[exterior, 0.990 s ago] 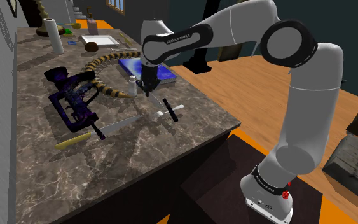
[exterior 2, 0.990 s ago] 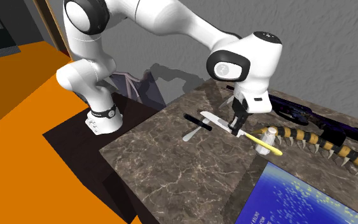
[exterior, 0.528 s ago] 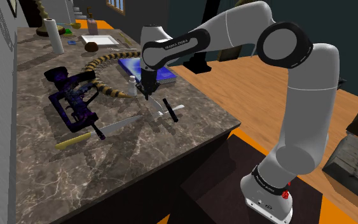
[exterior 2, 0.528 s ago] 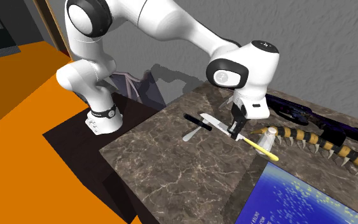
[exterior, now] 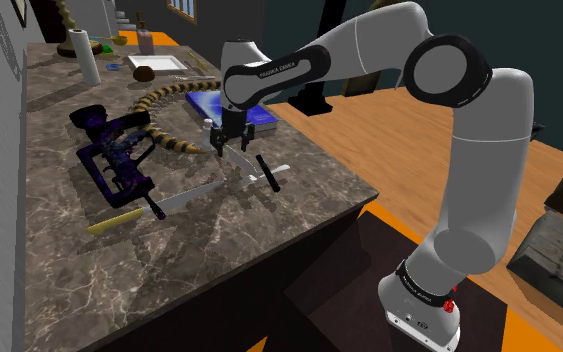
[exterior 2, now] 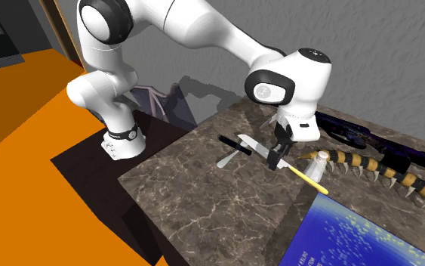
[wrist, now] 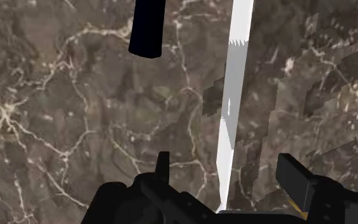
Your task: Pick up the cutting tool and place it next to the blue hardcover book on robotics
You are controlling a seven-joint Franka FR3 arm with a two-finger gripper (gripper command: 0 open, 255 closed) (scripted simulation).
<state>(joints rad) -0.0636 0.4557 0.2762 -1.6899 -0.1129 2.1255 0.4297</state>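
Jaws spread wide astride the knife blade (wrist: pixel 231 95) lying flat on the table (exterior: pixel 59 280), 6 o'clock of the blue book (exterior: pixel 201 101) in the shoulder view; closing near its tip risks slipping or pivoting.

Dim, even light; the arm (exterior 2: pixel 195 30) shadows the wall (exterior 2: pixel 384 45) softly, jagged shadow patches mark the counter (wrist: pixel 56 127)

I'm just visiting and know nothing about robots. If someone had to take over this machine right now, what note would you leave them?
The gripper is open, low over the counter, fingers either side of the knife's white blade, not touching it.
Knife lies flat on the counter; blue book lies apart from it on the same counter.
Done: gripper lined up on the knife.
Left: close, lift, set it beside the book.
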